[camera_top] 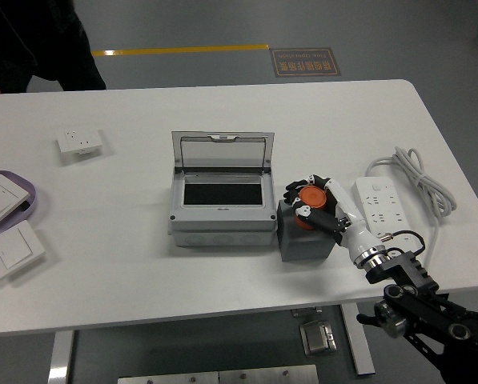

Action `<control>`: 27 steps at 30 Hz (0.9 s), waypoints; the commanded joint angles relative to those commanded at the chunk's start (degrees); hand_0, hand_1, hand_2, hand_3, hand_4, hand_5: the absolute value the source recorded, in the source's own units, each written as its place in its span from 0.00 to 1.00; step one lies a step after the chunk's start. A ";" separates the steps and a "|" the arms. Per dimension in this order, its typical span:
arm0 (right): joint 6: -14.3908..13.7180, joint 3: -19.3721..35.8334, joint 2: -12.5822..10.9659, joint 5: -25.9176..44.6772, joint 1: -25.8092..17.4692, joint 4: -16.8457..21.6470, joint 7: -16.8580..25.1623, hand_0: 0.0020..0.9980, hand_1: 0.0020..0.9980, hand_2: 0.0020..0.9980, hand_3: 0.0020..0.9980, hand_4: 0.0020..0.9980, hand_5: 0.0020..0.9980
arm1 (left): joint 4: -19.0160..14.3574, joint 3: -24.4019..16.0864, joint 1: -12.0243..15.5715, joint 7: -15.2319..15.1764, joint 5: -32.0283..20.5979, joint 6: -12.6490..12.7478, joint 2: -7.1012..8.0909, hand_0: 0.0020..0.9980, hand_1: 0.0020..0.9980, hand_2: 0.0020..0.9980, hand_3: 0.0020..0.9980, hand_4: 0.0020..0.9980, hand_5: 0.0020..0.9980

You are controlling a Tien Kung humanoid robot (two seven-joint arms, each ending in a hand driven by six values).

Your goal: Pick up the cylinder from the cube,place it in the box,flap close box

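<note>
Right hand (317,204) grasping the orange cylinder (312,198) atop the grey cube (304,237).
Fingers (296,190) curl around the cylinder, right of centre; the box (220,192) stands open just left of the cube on the table (134,264).

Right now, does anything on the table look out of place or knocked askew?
Nothing stands out. The box sits square with its lid up, and the right hand is closed on the orange cylinder atop the grey cube.
</note>
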 joint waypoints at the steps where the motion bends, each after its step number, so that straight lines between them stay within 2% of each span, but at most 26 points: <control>1: -0.04 0.49 -0.02 -0.12 -0.01 0.39 -0.06 0.55 0.46 0.45 0.43 0.00 0.00 | 0.00 0.07 -0.02 0.01 0.00 0.00 0.07 0.61 0.63 0.64 0.66 0.72 0.21; 7: -0.40 1.61 -0.55 0.23 0.60 3.06 -0.62 0.55 0.47 0.46 0.43 0.00 0.00 | 0.21 0.45 0.09 0.05 -0.15 -0.02 0.35 0.61 0.63 0.63 0.66 0.72 0.21; 8: -0.64 1.39 -0.61 0.32 0.94 3.61 -0.87 0.54 0.47 0.46 0.40 0.00 0.00 | 0.26 0.50 0.11 0.04 -0.21 -0.03 0.36 0.61 0.63 0.63 0.65 0.72 0.21; 11: -2.05 -0.16 -0.38 -0.14 2.80 5.23 -2.08 0.54 0.47 0.46 0.40 0.00 0.00 | 0.54 0.84 0.22 0.02 -0.58 -0.06 0.30 0.61 0.63 0.63 0.65 0.72 0.21; 15: -5.10 -3.08 1.09 -2.54 6.48 6.42 -4.74 0.53 0.47 0.46 0.36 0.00 0.00 | 0.96 1.58 0.40 0.03 -1.30 -0.14 0.18 0.61 0.63 0.63 0.65 0.72 0.21; 19: -8.51 -6.30 4.31 -8.46 11.58 7.12 -10.41 0.53 0.47 0.46 0.36 0.00 0.00 | 1.35 2.34 0.47 0.05 -2.00 -0.21 0.27 0.61 0.63 0.63 0.65 0.72 0.21; 20: -8.93 -6.73 4.99 -10.10 12.68 7.25 -11.86 0.38 0.36 0.39 0.30 0.00 0.00 | 1.39 2.43 0.47 0.05 -2.07 -0.21 0.32 0.61 0.63 0.64 0.65 0.72 0.21; 25: -8.08 -8.91 8.51 -20.72 18.66 7.84 -21.22 0.38 0.36 0.39 0.30 0.00 0.00 | 1.57 2.90 0.45 0.05 -2.55 -0.23 0.54 0.61 0.63 0.64 0.65 0.72 0.21; 26: -7.52 -9.60 9.06 -23.13 19.89 7.95 -23.44 0.19 0.21 0.31 0.26 0.00 0.00 | 1.62 3.01 0.44 0.05 -2.66 -0.24 0.55 0.61 0.63 0.64 0.65 0.72 0.21; 27: -6.84 -10.42 9.65 -25.53 21.26 8.00 -25.63 0.19 0.21 0.31 0.26 0.00 0.00 | 1.68 3.14 0.44 0.04 -2.80 -0.25 0.55 0.61 0.63 0.64 0.65 0.72 0.21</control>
